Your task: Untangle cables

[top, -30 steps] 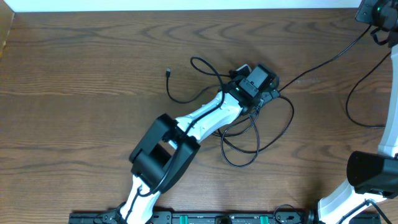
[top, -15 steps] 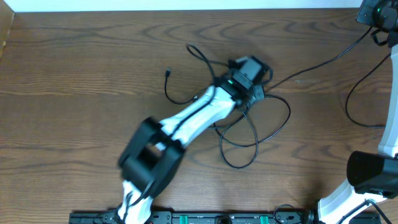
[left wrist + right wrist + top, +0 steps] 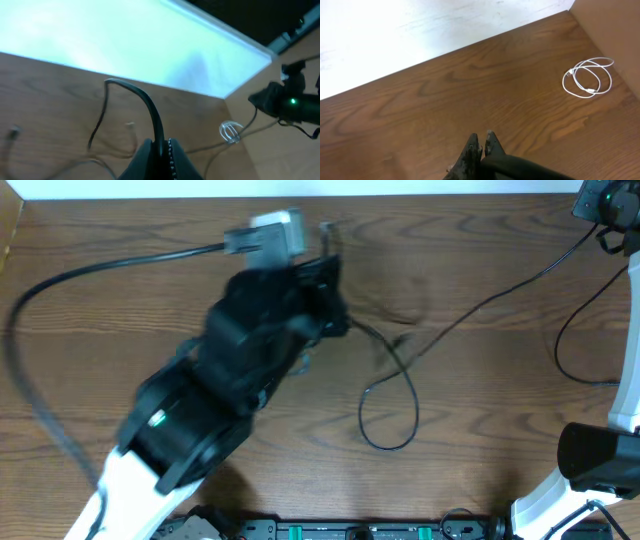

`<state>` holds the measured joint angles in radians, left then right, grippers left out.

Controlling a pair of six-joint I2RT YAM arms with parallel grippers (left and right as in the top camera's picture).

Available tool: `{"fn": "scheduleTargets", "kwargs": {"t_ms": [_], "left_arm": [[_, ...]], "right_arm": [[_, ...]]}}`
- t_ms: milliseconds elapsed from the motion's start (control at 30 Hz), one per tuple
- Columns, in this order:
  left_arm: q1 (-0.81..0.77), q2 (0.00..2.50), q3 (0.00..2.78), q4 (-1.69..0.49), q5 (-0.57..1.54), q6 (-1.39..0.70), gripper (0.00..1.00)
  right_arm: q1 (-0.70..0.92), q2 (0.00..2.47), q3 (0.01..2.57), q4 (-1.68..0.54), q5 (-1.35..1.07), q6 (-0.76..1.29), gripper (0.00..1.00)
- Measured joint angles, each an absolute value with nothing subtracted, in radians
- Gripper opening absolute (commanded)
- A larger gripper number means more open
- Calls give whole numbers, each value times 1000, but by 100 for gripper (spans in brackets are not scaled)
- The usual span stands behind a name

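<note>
1. Currently the left gripper (image 3: 161, 150) is clamped on a black cable (image 3: 149, 103), held high above the table (image 3: 500, 430).
2. Slack loop (image 3: 415, 408) lies on the wood, right of that arm.
3. Right gripper (image 3: 481, 145): fingers together, holding a black cable.
4. Recommendation: raise slowly and watch that the crossings above the loop drop free rather than tighten.

White arm (image 3: 112, 488), black joints (image 3: 250, 320), green light (image 3: 157, 418)

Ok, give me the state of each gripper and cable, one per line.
left gripper: shut on the black cable, raised above the table.
right gripper: shut on a black cable.
black cable: pinched in the left gripper, arching up from it.
white cable: coiled, flat on the table, untouched.
</note>
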<state>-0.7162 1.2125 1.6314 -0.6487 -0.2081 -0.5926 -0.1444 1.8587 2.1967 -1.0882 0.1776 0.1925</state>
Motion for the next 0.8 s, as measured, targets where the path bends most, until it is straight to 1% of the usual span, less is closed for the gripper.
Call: {"fn": "scheduleTargets", "kwargs": {"t_ms": [167, 367, 400, 500, 633, 800], "left_arm": [[-716, 1111, 1631, -682, -355, -534, 8], [-716, 1008, 1631, -766, -641, -507, 7], [-716, 995, 1631, -791, -720, -502, 6], [-699, 997, 1631, -823, -822, -496, 7], [-597, 1060, 1631, -863, -921, -496, 7], [-436, 1193, 1631, -877, -904, -496, 8]], "right_arm": [[-144, 1859, 2197, -1090, 177, 192, 1], [-144, 1859, 2197, -1092, 177, 192, 1], [-144, 1859, 2197, -1092, 177, 192, 1], [-144, 1859, 2197, -1093, 177, 192, 1], [-144, 1859, 2197, -1096, 177, 192, 1], [-144, 1859, 2197, -1096, 177, 192, 1]]}}
